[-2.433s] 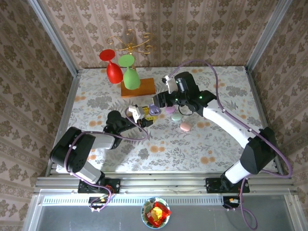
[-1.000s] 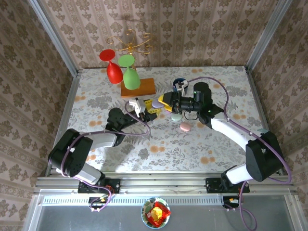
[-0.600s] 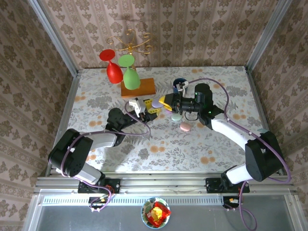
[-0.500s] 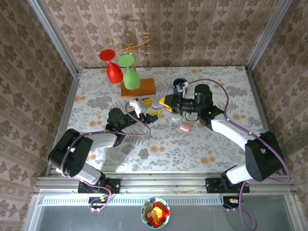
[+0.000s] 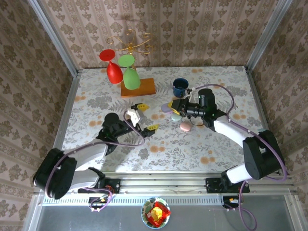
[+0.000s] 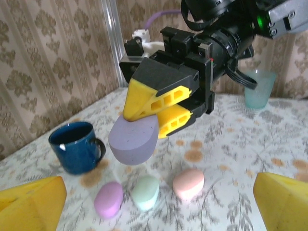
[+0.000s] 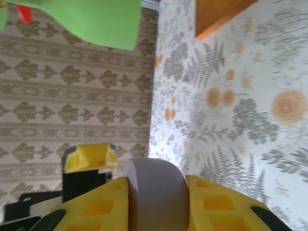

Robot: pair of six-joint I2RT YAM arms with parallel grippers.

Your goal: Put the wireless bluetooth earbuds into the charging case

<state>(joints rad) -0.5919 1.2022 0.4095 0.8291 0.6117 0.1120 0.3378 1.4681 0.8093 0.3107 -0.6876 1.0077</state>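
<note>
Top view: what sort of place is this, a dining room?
Likely a staged test booth, not a home: wallpapered panels in a metal frame, a floral table, and two robot arms bolted at its near edge.

The counter (image 5: 192, 154) has a pale surface printed with a floral pattern.

Items resting directly on it:
- An orange block (image 5: 138, 87) at the far side, left of centre.
- A dark blue mug (image 6: 77, 153), upright, right of the block.
- Three oval cases in a row near the mug: purple oval case (image 6: 108, 199), mint oval case (image 6: 145, 192), pink oval case (image 6: 188, 183). Purple and mint lie just beside each other, with pink near mint.
- A pale teal cup (image 6: 260, 89), upright, well apart from the row.
</note>
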